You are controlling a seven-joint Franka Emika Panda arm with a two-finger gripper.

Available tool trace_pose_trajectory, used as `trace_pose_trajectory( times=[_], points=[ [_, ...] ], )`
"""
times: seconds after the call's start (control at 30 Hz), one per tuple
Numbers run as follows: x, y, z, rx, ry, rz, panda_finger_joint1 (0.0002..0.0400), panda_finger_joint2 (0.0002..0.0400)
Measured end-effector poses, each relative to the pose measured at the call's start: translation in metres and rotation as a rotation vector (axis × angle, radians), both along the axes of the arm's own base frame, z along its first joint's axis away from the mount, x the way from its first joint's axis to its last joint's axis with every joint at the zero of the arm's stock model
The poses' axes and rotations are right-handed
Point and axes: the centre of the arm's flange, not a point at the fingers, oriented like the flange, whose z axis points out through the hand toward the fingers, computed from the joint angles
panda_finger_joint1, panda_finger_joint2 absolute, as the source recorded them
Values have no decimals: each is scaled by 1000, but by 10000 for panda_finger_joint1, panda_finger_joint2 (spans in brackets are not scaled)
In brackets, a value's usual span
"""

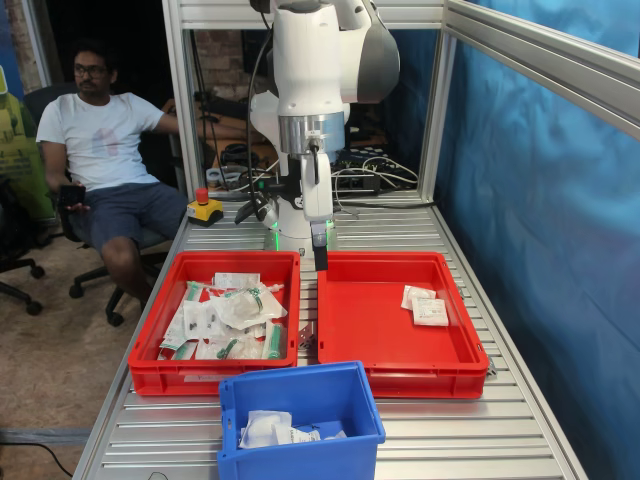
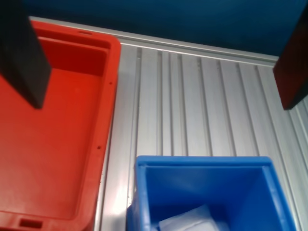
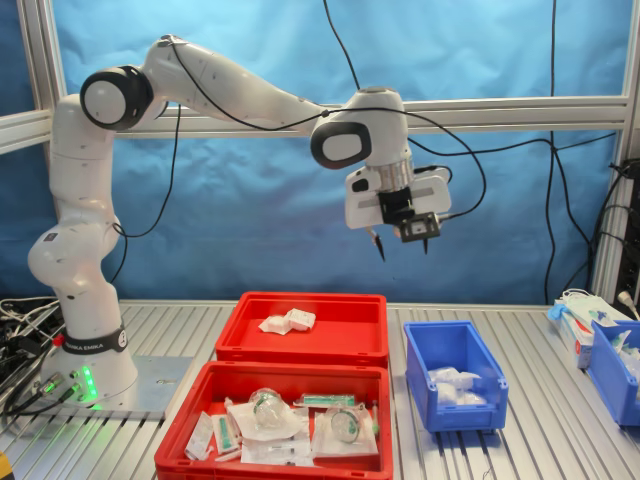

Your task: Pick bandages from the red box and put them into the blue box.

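The red box [image 1: 400, 350] holds two white bandages [image 1: 425, 305] near its far right in the first exterior view. In the second exterior view, the red box [image 3: 330, 345] holds the bandages [image 3: 287, 322] at its back left. The blue box [image 1: 300, 400] [image 3: 455, 375] holds several white packets [image 3: 447, 385]. My gripper [image 3: 401, 243] hangs high above the gap between the red box and the blue box, open and empty. In the wrist view, my gripper [image 2: 156, 62] shows dark fingers [image 2: 21, 53] spread wide over a bare red tray corner [image 2: 48, 134] and the blue box [image 2: 211, 187].
A second red tray [image 1: 215, 375] [image 3: 180, 440] holds clear packs with green marks. A seated person [image 1: 100, 150] and a red stop button [image 1: 204, 207] are at the first exterior view's left. Another blue bin [image 3: 612, 370] and a white carton [image 3: 580, 320] stand at the second exterior view's right.
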Motion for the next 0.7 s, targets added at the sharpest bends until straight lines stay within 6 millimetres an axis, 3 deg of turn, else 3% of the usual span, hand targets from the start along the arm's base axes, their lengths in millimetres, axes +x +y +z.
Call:
trace_pose_trajectory(
  times=[0.7],
  points=[
    [-52,-23,-36,-2,104,-32,400,400]
  ],
)
